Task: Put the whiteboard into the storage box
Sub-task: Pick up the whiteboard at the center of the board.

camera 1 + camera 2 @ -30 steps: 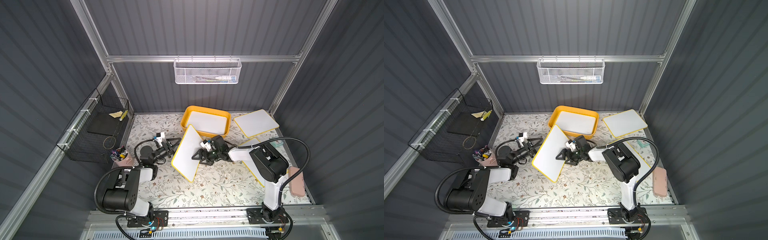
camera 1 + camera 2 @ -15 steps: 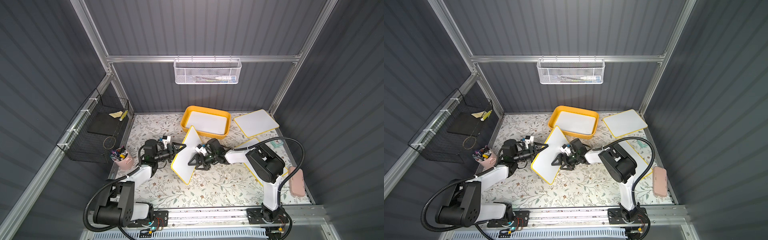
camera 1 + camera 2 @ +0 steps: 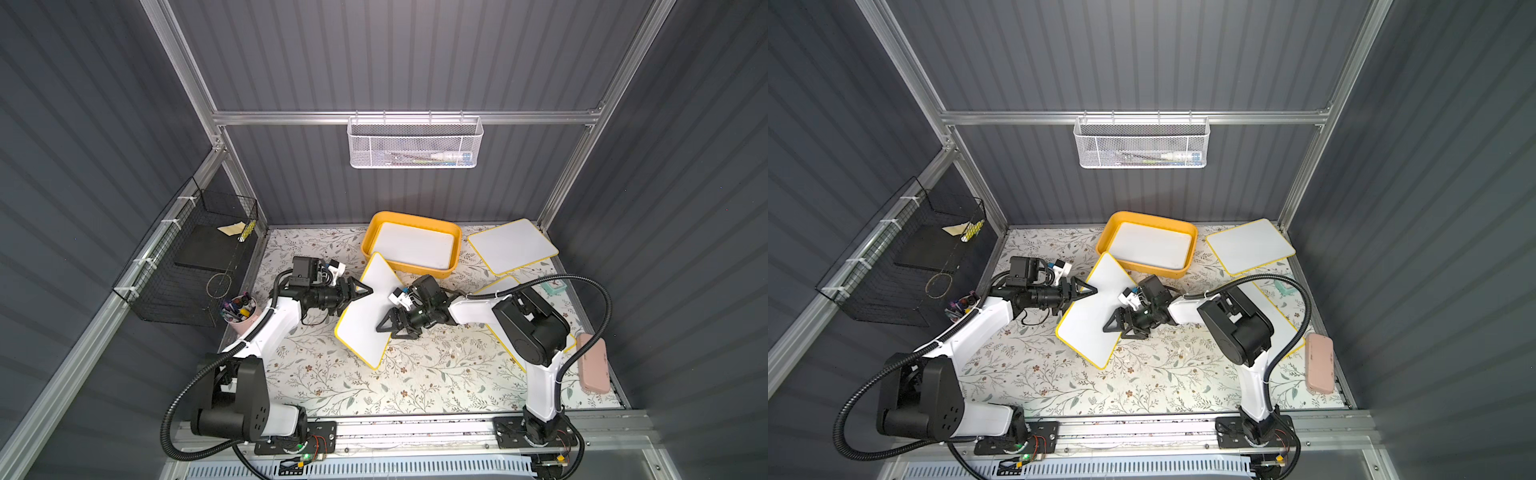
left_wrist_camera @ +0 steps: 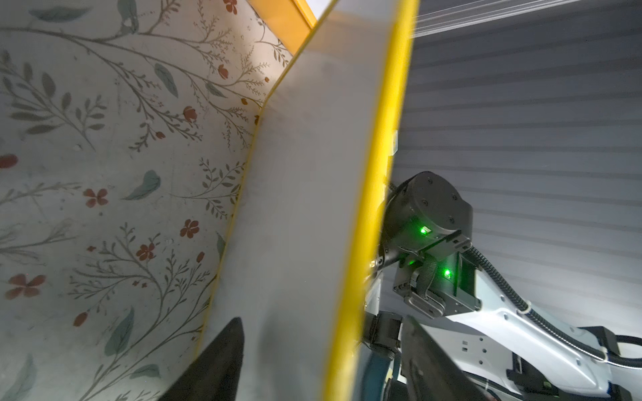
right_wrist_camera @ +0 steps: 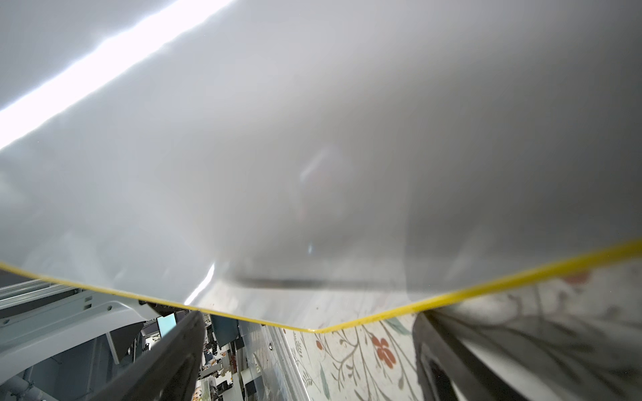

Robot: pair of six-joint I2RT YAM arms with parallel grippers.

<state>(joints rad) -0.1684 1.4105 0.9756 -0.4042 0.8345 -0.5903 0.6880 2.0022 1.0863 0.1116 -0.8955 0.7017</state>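
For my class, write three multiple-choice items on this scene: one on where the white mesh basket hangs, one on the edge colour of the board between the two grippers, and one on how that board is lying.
1. Where does the white wire-mesh basket hang?
A) on the aluminium rail of the back wall
B) on the left side wall
C) under the right arm

2. What colour is the edge of the thin white rectangular whiteboard between the left gripper and the right gripper?
A) red
B) yellow
C) black

3. How does that whiteboard lie?
A) flat
B) hung on a wall
C) tilted, one side raised above the flowered table

Key:
1 A: its hooks sit on the rail.
2 B: the left wrist view shows a yellow band along its edge.
3 C: in both top views it slopes up between the open jaws.
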